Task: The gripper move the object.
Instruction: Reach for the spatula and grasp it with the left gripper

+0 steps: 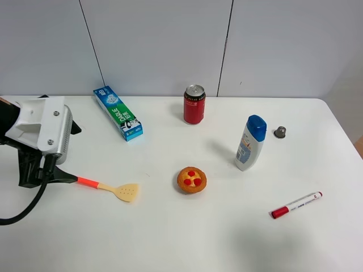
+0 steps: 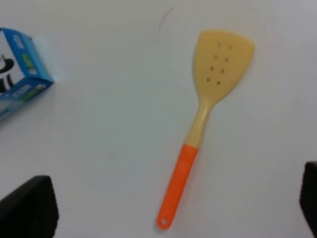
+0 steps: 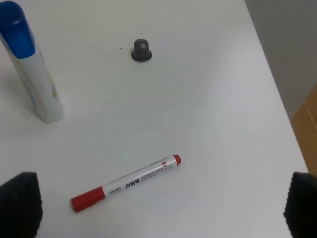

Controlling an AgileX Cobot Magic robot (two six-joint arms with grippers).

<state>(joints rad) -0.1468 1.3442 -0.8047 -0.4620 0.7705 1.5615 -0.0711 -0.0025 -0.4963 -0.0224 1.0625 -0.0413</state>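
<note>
L pincer (image 1: 48, 174) is wide open, nothing held. Spatula (image 1: 112, 188) lies flat on desk (image 1: 170, 243) just ahead of it, handle end nearest, long axis running away toward tart (image 1: 191, 179). L arm far nearer. R pincer (image 3: 161, 210), also open and empty, sits by marker (image 3: 126, 182).

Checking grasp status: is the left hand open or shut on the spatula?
Open. The left hand has its fingers wide apart; the spatula lies flat below them, untouched.

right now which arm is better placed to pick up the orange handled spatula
Left. Its fingers sit open above the orange-handled tan perforated spatula. The right wrist view shows the red-capped white marker pen and no spatula.
</note>
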